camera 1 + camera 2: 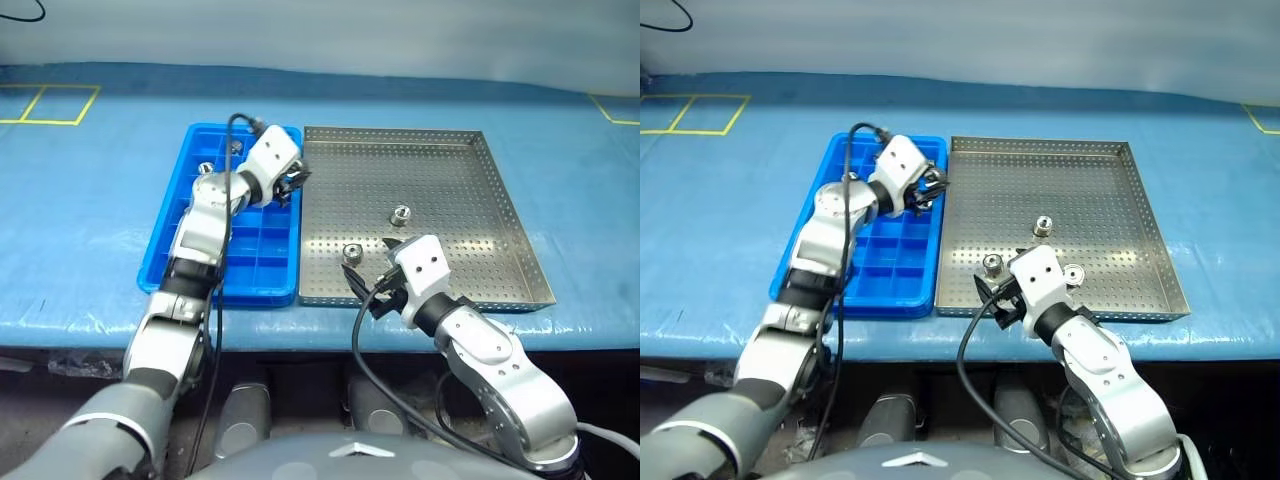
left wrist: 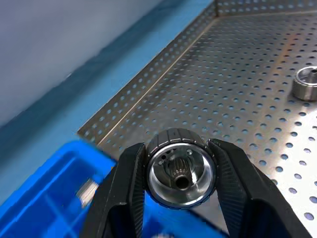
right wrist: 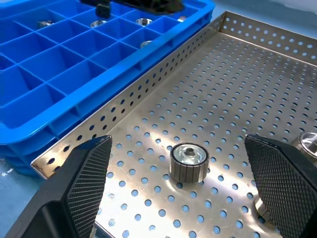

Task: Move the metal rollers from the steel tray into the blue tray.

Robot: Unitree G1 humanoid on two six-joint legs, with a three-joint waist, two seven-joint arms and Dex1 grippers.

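Across the middle of the head views, a bright blue plastic tray with a grid of square compartments (image 1: 262, 262) lies directly beside, left of, a large shallow perforated steel tray (image 1: 480, 200) on blue sheeting. The left gripper (image 1: 291, 184) hangs over the blue tray's upper right part, near the shared edge; the right gripper (image 1: 372, 290) sits at the steel tray's lower edge. Three small shiny metal rollers rest on the steel floor in the right eye view: one near centre (image 1: 1042, 226), one at lower left (image 1: 991, 264), one beside the right wrist (image 1: 1073, 274). Several rollers already lie in upper compartments (image 1: 206, 168). At centre bottom of the left wrist view, both black fingers (image 2: 124, 188) are clamped on a ribbed silver roller (image 2: 179, 168), with the blue tray lower left and steel tray upper right. At lower centre of the right wrist view, the right fingers (image 3: 86, 181) stand wide apart, holding nothing, bracketing an upright roller (image 3: 188, 161); several rollers sit in compartments at upper left (image 3: 143, 22). Assessment: transfer is partly complete; one roller is in transit, three remain.
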